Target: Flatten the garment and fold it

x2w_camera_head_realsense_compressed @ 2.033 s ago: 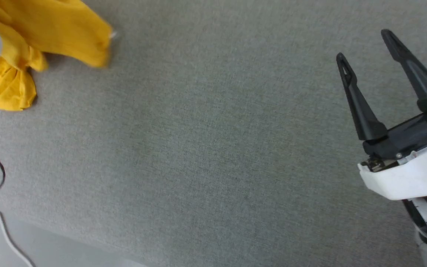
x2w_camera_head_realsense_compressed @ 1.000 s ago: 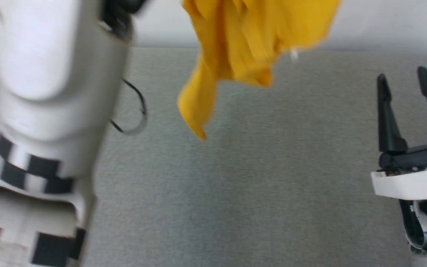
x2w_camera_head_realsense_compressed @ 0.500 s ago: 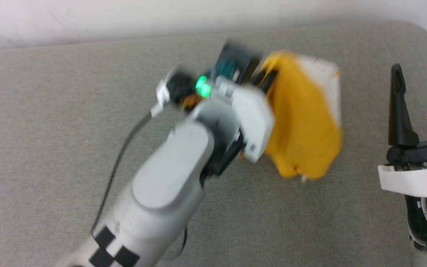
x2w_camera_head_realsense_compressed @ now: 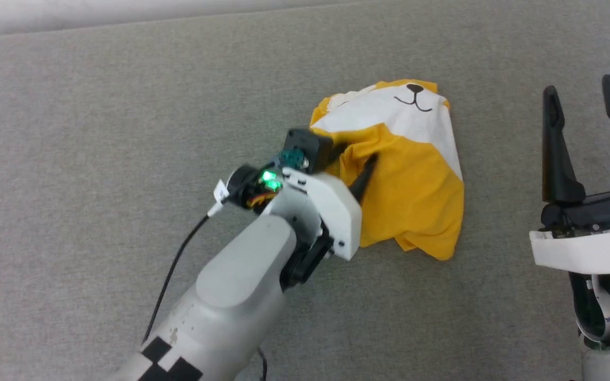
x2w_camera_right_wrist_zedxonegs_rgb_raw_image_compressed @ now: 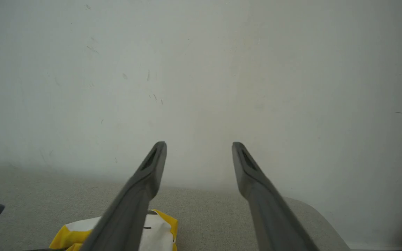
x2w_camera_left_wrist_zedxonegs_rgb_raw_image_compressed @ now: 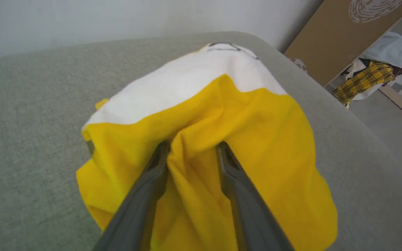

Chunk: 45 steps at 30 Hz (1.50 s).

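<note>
Your left gripper (x2w_camera_left_wrist_zedxonegs_rgb_raw_image_compressed: 193, 146) is straddling a fold of the crumpled yellow tiger T-shirt (x2w_camera_head_realsense_compressed: 416, 196), jaws parted, a little right of the middle of the bench (x2w_camera_head_realsense_compressed: 125, 106); your right gripper (x2w_camera_head_realsense_compressed: 579, 85) is hovering, spread wide.

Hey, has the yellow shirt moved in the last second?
Yes. The garment hung in the air above the grey tabletop; now it has come down and lies crumpled on it, the left gripper open around a fold.

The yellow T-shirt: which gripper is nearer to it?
Left. The left gripper is down in the folds of the T-shirt; the right gripper stands open off to its right, clear of the cloth.
</note>
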Tool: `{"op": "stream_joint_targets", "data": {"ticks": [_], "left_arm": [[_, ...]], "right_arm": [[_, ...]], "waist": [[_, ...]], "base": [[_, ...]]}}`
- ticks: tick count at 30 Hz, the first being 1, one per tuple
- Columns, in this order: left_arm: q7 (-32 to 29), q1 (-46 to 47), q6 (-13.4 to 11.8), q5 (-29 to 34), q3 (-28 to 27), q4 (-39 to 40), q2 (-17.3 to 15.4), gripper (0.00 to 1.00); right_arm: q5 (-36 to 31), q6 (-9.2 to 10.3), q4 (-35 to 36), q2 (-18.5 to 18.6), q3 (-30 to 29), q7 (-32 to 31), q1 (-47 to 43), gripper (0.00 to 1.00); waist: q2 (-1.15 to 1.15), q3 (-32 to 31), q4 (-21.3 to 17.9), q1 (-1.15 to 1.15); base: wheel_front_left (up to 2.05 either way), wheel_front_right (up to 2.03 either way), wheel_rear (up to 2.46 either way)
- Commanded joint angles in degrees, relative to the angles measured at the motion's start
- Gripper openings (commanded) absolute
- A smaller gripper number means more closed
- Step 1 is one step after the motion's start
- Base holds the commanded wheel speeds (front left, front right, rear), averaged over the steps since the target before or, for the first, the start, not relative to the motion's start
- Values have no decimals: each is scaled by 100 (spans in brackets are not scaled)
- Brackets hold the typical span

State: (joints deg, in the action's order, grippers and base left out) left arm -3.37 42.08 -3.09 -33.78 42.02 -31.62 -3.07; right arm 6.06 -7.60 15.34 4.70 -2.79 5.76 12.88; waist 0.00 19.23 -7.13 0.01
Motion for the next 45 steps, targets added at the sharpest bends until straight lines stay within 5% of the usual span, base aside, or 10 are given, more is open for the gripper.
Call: {"op": "stream_joint_targets", "data": {"ticks": [1,7,16,19,27,34,45], "left_arm": [[150,169,-49,-91,6,101,17,100],[962,276,-202,-204,-359,703,-158,100],[1772,-987,-893,444,-1123,2760,-1734,100],[1824,-1744,-1240,713,-1410,3540,-2025,100],[1835,-3718,-1811,1621,-2156,4705,-1746,100],[1836,-4125,-1271,1821,-2437,4668,-1072,100],[1836,-3857,-595,2221,-2834,4556,-600,100]], "right_arm": [[25,11,-34,19,31,9,77,100],[-10,11,-77,14,-57,-81,-96,100],[26,11,-34,-48,-223,-225,-538,100],[43,11,-37,-82,-288,-233,-712,100],[153,11,-249,-142,-387,-175,-1124,100],[232,11,-325,-92,-480,-247,-1258,100],[494,11,-811,955,-4,-1275,-747,100]], "waist": [[0,-138,156,-1],[0,-515,465,-1],[0,-723,693,-1],[0,-721,741,-1],[0,-737,774,-1],[0,-632,917,-1],[0,-235,1077,-1]], "base": [[0,0,0],[0,0,0],[0,0,0],[0,0,0],[0,0,0],[0,0,0],[0,0,0]]}}
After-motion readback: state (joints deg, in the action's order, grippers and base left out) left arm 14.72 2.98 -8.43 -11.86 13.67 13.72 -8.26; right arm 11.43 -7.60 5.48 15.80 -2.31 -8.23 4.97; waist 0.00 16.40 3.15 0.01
